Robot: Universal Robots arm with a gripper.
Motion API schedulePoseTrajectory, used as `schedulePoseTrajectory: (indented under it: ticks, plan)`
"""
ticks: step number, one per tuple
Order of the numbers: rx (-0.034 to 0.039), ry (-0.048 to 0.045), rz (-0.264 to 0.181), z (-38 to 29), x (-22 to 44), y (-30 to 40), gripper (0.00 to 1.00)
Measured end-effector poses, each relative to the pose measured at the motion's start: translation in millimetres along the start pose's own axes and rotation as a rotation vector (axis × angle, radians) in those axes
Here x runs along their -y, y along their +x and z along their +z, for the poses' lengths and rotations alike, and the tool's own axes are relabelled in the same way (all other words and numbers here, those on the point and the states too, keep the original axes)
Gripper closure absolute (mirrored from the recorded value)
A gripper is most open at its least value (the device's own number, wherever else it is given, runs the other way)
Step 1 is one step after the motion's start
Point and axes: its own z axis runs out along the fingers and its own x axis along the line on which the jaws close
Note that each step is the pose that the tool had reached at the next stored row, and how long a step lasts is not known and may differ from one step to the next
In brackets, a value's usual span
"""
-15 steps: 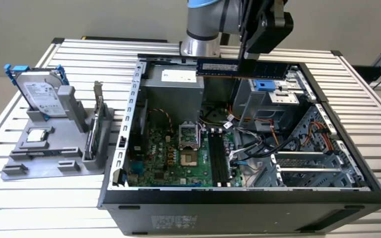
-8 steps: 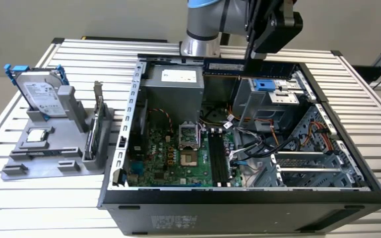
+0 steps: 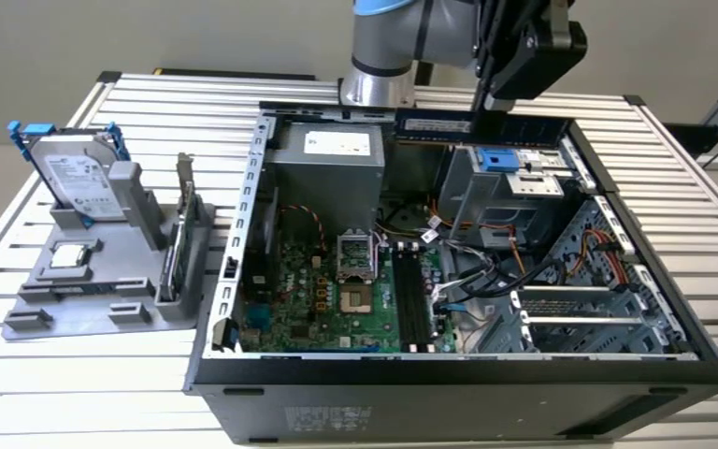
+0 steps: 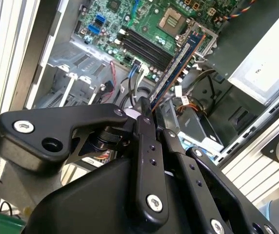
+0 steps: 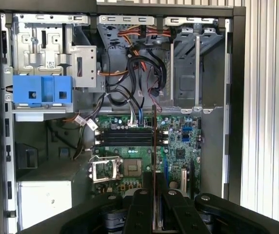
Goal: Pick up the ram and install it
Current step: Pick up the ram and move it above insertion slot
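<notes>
Gripper (image 4: 148,114): one, black; its fingers are pinched on the middle of the ram.
Ram (image 4: 178,61): one blue-green stick with a row of black chips, held level in the air over the far end of the computer case (image 3: 240,281) in the exterior view, just above the blue bracket (image 3: 496,157) and clear of the motherboard (image 3: 322,290).
Ram label: a pale sticker on its face; print too small to read.
Computer case: one, lying on its side with the panel off.
Memory slots (image 5: 125,137): long black slots side by side, none filled; count uncertain.
Processor socket (image 5: 115,168): one, silver frame.
Power supply (image 3: 334,142): one, with a white label; writing unreadable.
Grey holder (image 3: 60,299): one, at the exterior view's left, beside the case.
Hard drive (image 3: 78,178): one, upright in the holder, labelled, with blue rails.
Expansion card (image 3: 179,248): one, on edge in the holder.
Table (image 3: 85,402): slatted metal.
</notes>
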Motion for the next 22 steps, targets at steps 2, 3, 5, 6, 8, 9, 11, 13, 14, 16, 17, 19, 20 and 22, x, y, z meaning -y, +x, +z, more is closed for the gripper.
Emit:
schedulePoseTrajectory:
  ticks: [2,3,5,6,8,9,11,13,14,16,17,19,20,22]
  plan:
    - [0.0,0.0,0.0,-0.2,-2.5,0.1,1.0]
    - [0.0001,0.0,0.0,-0.4,-3.5,0.1,1.0]
    - [0.0,0.0,0.0,-0.4,-5.5,0.2,1.0]
    - [0.0,0.0,0.0,-0.4,-6.6,0.2,1.0]
    - [0.0001,0.0,0.0,-0.4,-7.8,0.3,1.0]
    - [0.0001,0.0,0.0,-0.4,-7.8,0.3,1.0]
    - [0.0001,0.0,0.0,-0.4,-7.8,0.2,1.0]
    - [0.0001,0.0,0.0,-0.4,-7.8,0.2,1.0]
    - [0.0001,0.0,0.0,-0.3,-7.8,0.5,1.0]
    - [0.0002,0.0,0.0,-0.5,-7.7,2.8,1.0]
    - [0.0002,0.0,0.0,-0.6,-7.7,4.7,1.0]
    - [0.0002,0.0,0.0,-0.8,-8.1,8.2,1.0]
    - [0.0002,0.0,-0.001,-0.9,-8.7,9.3,1.0]
    - [0.0001,-0.0001,-0.002,-0.9,-9.8,11.4,1.0]
